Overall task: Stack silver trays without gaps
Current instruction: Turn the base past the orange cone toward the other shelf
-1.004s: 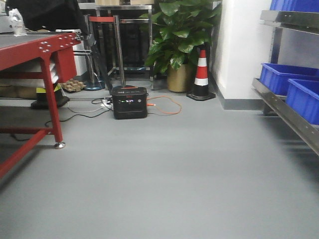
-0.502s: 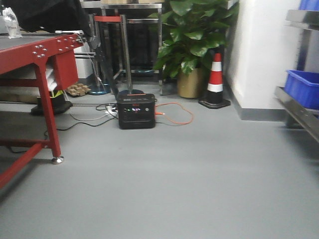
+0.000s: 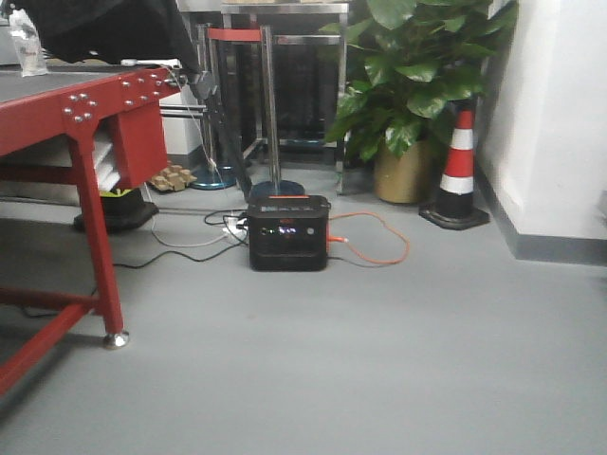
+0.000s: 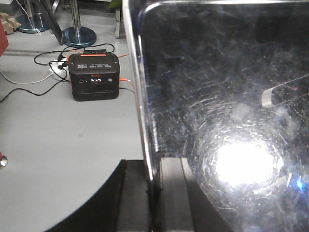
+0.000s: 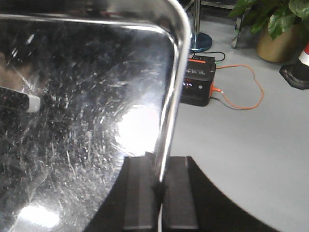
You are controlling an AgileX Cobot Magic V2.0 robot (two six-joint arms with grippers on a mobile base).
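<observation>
A shiny, scratched silver tray (image 4: 217,96) fills the right of the left wrist view. My left gripper (image 4: 153,174) is shut on its left rim, one finger on each side. The same tray (image 5: 82,96) fills the left of the right wrist view, and my right gripper (image 5: 160,176) is shut on its right rim. The tray hangs in the air above the grey floor between the two grippers. Neither gripper nor the tray shows in the front view. No other silver tray is in view.
A red metal table (image 3: 85,114) stands at the left. A black power box (image 3: 288,232) with an orange cable sits on the floor ahead, also in the wrist views (image 4: 93,76) (image 5: 197,87). A potted plant (image 3: 417,95), a striped cone (image 3: 457,171) and a white wall corner (image 3: 560,123) are at the right.
The front view has swung left: the shelf with blue bins has left the frame on the right, and the red table, power box and plant have shifted right and look nearer.
</observation>
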